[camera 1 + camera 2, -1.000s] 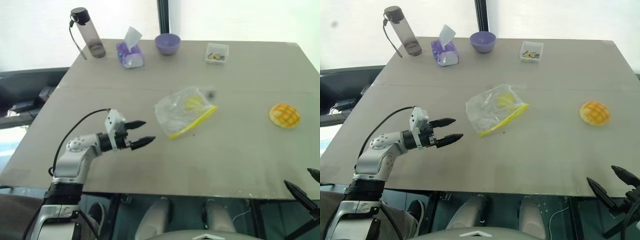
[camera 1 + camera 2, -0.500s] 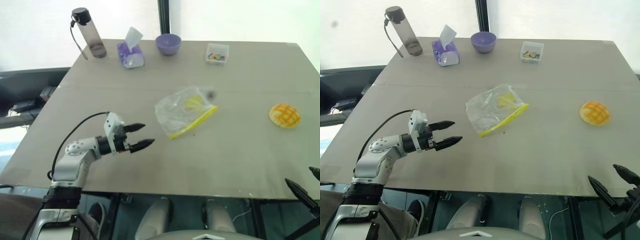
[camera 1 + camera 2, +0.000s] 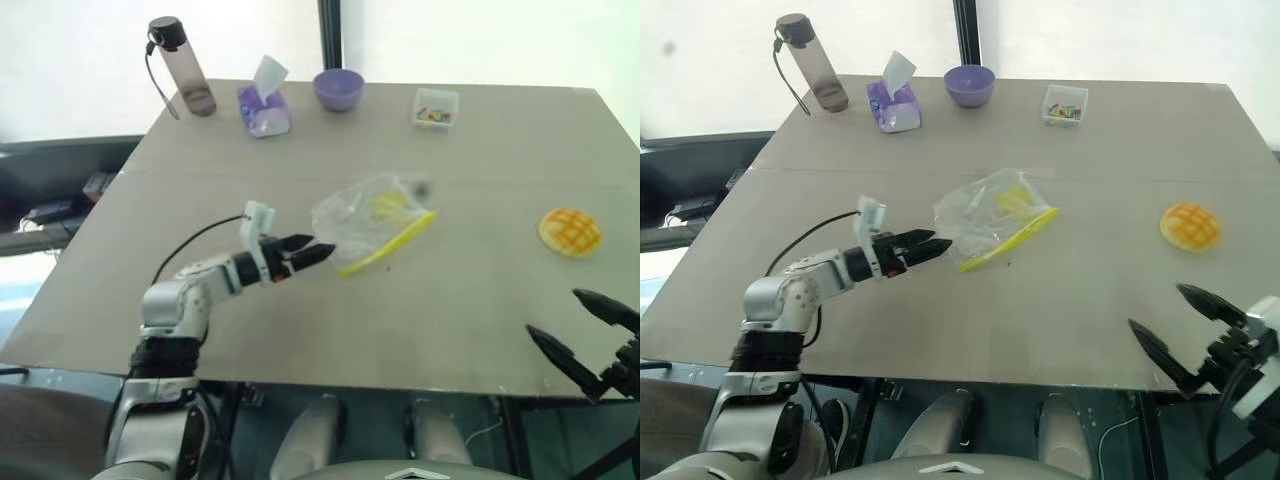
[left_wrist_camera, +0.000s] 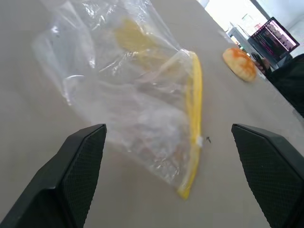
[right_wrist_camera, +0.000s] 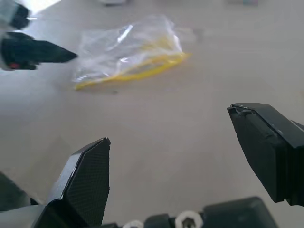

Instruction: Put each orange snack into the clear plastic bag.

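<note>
The clear plastic bag (image 3: 368, 226) lies crumpled mid-table, its yellow seal strip (image 3: 388, 245) along the near right edge. A pale yellow shape (image 3: 385, 205) shows through it; I cannot tell what it is. One orange snack (image 3: 569, 231) with a crisscross top sits apart at the right. My left gripper (image 3: 318, 248) is open, its tips just short of the bag's left edge; in the left wrist view the bag (image 4: 137, 99) lies right ahead of the spread fingers. My right gripper (image 3: 555, 312) hangs open over the table's near right edge, nearer to me than the snack.
Along the far edge stand a dark water bottle (image 3: 180, 65), a purple tissue pack (image 3: 262, 105), a purple bowl (image 3: 337, 88) and a small clear box (image 3: 435, 106) of coloured bits. The table's front edge (image 3: 400, 385) runs close below both arms.
My left gripper has moved right and forward up to the bag's edge and rolled at the wrist. My right gripper has risen and come in over the table's near right edge.
</note>
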Robot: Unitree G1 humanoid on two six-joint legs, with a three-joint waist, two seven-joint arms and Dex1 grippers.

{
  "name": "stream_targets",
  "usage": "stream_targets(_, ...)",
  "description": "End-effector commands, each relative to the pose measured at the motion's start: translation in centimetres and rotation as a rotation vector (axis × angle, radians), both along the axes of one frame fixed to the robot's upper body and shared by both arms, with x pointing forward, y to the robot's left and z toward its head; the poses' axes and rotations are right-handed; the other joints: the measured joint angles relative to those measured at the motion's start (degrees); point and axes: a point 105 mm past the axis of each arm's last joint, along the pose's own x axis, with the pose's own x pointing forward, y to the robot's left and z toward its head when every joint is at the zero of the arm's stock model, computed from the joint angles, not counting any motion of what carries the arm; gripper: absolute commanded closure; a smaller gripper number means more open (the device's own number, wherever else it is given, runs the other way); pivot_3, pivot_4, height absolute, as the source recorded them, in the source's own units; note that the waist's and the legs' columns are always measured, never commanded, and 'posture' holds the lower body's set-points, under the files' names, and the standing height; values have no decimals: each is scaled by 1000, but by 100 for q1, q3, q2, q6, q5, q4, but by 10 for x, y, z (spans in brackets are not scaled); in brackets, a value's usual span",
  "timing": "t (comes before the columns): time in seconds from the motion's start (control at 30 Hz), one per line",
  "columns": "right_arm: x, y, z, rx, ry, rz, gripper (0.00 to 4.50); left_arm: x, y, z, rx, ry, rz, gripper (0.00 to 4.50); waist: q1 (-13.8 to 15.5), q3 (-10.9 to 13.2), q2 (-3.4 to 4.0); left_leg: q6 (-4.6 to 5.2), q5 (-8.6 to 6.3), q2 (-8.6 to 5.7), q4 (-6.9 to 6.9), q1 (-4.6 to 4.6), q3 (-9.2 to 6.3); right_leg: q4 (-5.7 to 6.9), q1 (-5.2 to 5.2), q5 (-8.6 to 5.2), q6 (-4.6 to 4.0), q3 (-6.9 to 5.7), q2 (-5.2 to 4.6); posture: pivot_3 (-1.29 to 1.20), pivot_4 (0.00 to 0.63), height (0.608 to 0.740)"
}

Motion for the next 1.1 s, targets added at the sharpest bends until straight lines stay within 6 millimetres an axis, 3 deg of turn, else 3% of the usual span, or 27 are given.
stream_targets(0.03, 1, 24, 14, -9, -39, 78, 0, 5, -19, -20, 83, 109, 52, 52, 6, -2, -1, 0, 0, 0, 0, 1, 1, 0, 0, 0, 0, 1, 0, 0, 150, 740)
stream_targets(0.2, 5, 48, 26, -19, -75, 160, 0, 4, -53, -21, -23, 245, 37, 52, 59, -8, -9, 1, 0, -7, 36, 6, -11, 3, 28, 0, 3, -13, -3, 0, 150, 740)
stream_targets(0.37, 10, 59, 40, -17, -124, 201, 0, 9, -52, -19, -54, 320, 111, 52, 57, -12, -15, 1, -1, -11, 47, 11, -12, 2, 41, 1, 7, -17, -4, 0, 150, 740)
stream_targets(0.5, 12, 58, 42, -7, -129, 179, 0, 6, -45, 23, -259, 197, 73, 52, 34, -9, -21, 1, -1, -10, 47, 10, -15, 3, 40, 1, 7, -18, -3, 0, 150, 740)
stream_targets(0.6, 11, 57, 36, -7, -113, 161, 0, -1, -26, 50, -364, 83, 66, 52, 15, 11, -53, 0, -1, -7, 46, -2, -14, 3, 28, 2, 5, -16, -2, 0, 150, 740)
stream_targets(0.87, 13, 56, 35, -7, -117, 141, 0, -11, 7, -3, -48, 110, 186, 52, 47, 13, -56, 0, -1, -5, 41, 3, -5, -1, 27, 2, 4, -6, -1, 0, 150, 740)
stream_targets(1.0, 15, 55, 37, -9, -125, 134, 0, -8, 3, -28, 48, 149, 220, 52, 78, 7, -51, 0, -1, -5, 44, 8, -10, -3, 37, 2, 3, -11, -2, 0, 150, 740)
stream_targets(1.1, 17, 57, 38, -6, -132, 142, 0, 2, -17, -41, 87, 160, 222, 52, 117, -9, -27, 0, -1, -4, 44, 19, -9, -2, 46, 2, 4, -11, -3, 0, 150, 740)
